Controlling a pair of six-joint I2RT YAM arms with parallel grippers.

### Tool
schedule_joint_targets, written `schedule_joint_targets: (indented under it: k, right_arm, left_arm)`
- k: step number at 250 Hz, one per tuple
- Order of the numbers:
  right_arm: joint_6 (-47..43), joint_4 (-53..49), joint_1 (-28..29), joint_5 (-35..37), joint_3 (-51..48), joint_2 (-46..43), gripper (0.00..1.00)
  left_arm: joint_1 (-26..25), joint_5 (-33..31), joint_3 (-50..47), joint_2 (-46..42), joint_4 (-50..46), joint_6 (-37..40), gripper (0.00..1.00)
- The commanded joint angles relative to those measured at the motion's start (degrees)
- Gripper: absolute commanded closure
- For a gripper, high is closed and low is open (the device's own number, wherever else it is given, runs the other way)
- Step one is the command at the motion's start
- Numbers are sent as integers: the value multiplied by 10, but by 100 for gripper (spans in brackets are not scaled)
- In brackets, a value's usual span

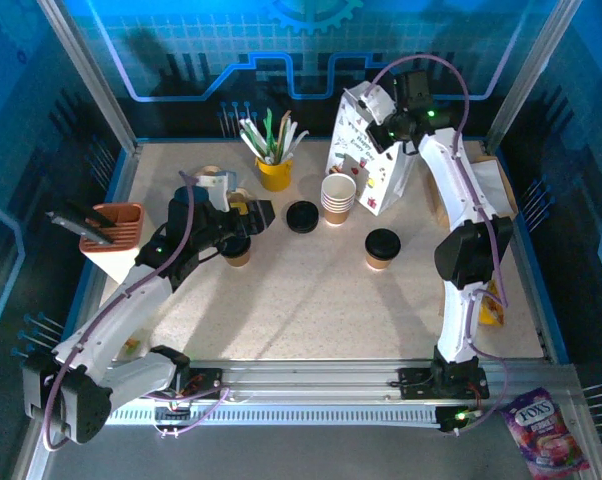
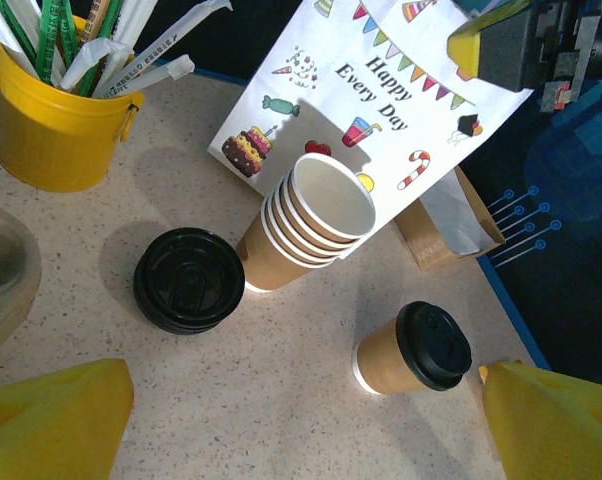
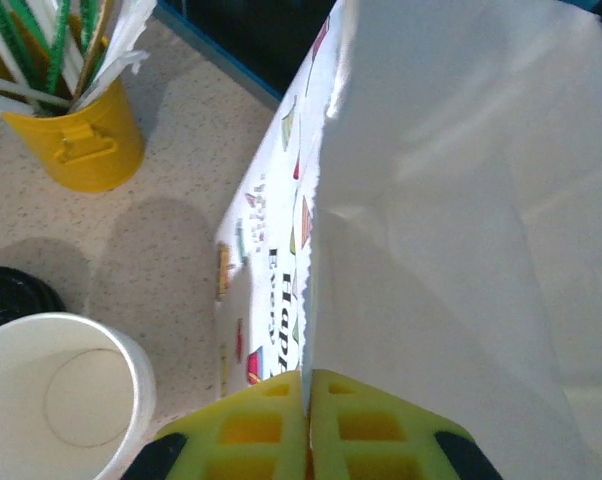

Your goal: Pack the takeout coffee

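Right wrist view: my right gripper [image 3: 306, 390] clamps the white bag [image 3: 461, 200] at its rim. Left wrist view: my left gripper [image 2: 306, 410] gapes, holding nothing, a lidded coffee [image 2: 413, 350] standing ahead near the cup stack [image 2: 306, 225]. Overhead, a second brown cup [image 1: 238, 250] sits right by that gripper.

From above, the left gripper [image 1: 243, 226] covers part of a brown cup [image 1: 238, 254]; the edge of its black lid can be made out. The white bag [image 3: 461, 200] runs off the right wrist view's top and right edges.
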Motion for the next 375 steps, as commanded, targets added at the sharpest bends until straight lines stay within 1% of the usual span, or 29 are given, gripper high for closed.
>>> schedule_joint_targets:
  k: [1,35,70,105,133,169,212,238,256,284,328,356,375]
  right_arm:
    - [-15,-2,-7,51,29,-12,98]
    - [-22,14,-1,121,55,-21,99]
    - [-27,24,8,174,89,-38,99]
    - [-23,25,23,201,97,-77,99]
    - [-13,15,46,218,95,-116,99]
    - [-16,16,98,242,53,-186,99]
    - [-40,21,195,300,-20,-274,99]
    - [-59,15,260,301,-71,-328,99]
    - [-56,8,298,293,-101,-360,99]
    - [-39,-24,348,262,-132,-403,99]
    - [-22,-77,431,214,-182,-453,99]
    - [-9,-91,469,174,-223,-473,99]
    - [-2,-93,479,141,-250,-482,100]
  left_arm:
    - [-2,4,-4,5,17,-1,9]
    - [-2,3,-4,7,19,1,9]
    - [-3,4,2,8,18,0,9]
    - [-2,-1,6,9,14,4,9]
    - [-2,-5,21,15,-2,3,9]
    - [1,-13,42,16,-26,-12,9]
    - [24,-21,55,14,-52,-42,8]
    - [52,-22,57,7,-70,-61,8]
    - [80,-22,54,-2,-82,-80,8]
    - [132,-16,38,-17,-93,-116,8]
    - [212,21,10,-46,-108,-159,7]
    - [224,25,20,-53,-136,-140,7]
    - [224,33,39,-48,-162,-119,7]
